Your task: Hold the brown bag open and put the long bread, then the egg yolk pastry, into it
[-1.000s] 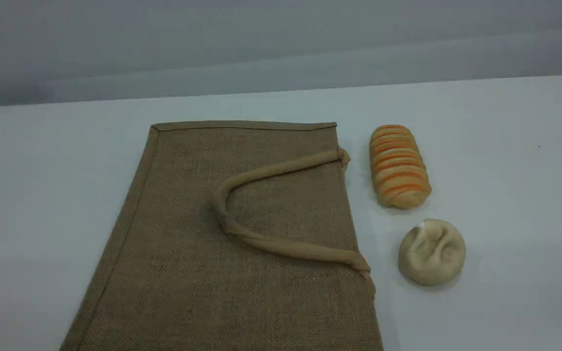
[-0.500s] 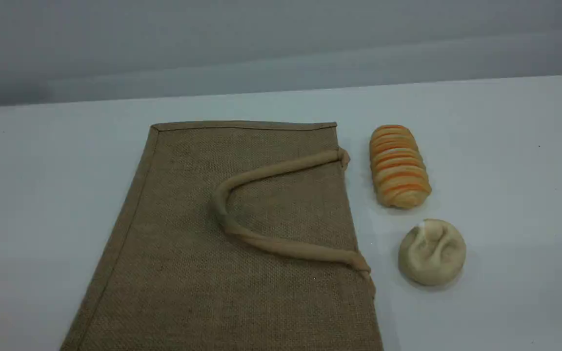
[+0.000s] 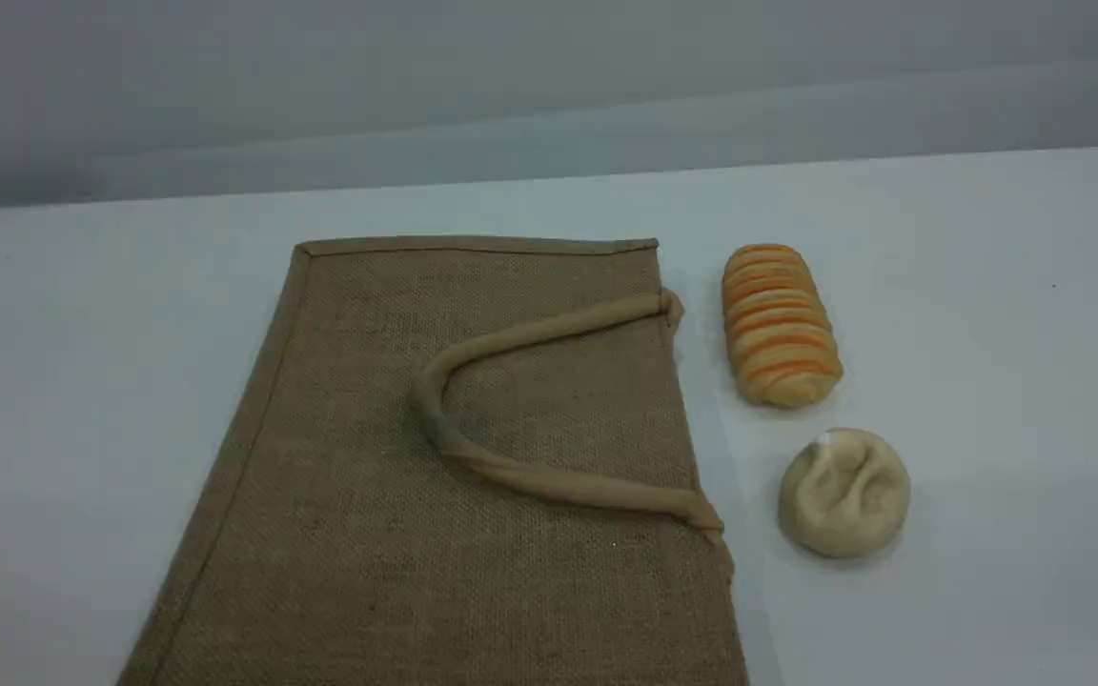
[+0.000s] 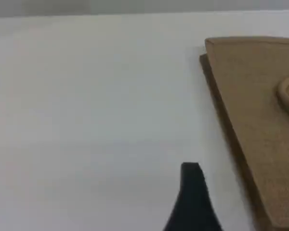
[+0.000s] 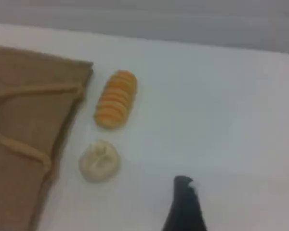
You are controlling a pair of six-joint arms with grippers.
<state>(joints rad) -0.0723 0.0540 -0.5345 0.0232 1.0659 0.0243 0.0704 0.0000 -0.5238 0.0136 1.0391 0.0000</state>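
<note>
left wrist view shows one dark fingertip of the left claw [image 4: 195, 192] hanging over bare surface [image 4: 86, 120], holding nothing; only one finger shows, so its spread cannot be read from the frame, though it seems to stand wide. the brown bag [image 4: 260, 125] lies flat up and to its right, near edge close by. right wrist view gives the right claw [image 5: 185, 202] the same way: one fingertip, empty, apparently wide, over clear surface. from it the egg yolk pastry [image 5: 99, 160] sits up-left, the long bread [image 5: 115, 99] beyond that, its long axis running away from the claw, roughly along the bag's mouth edge.

scene view has neither arm in frame. the bag's handle [image 3: 549, 333] lies on its upper face and the mouth faces the breads, just beside them. judging by this, the left arm is nearer the bag, the right nearer the breads, with open room to the right of both.
</note>
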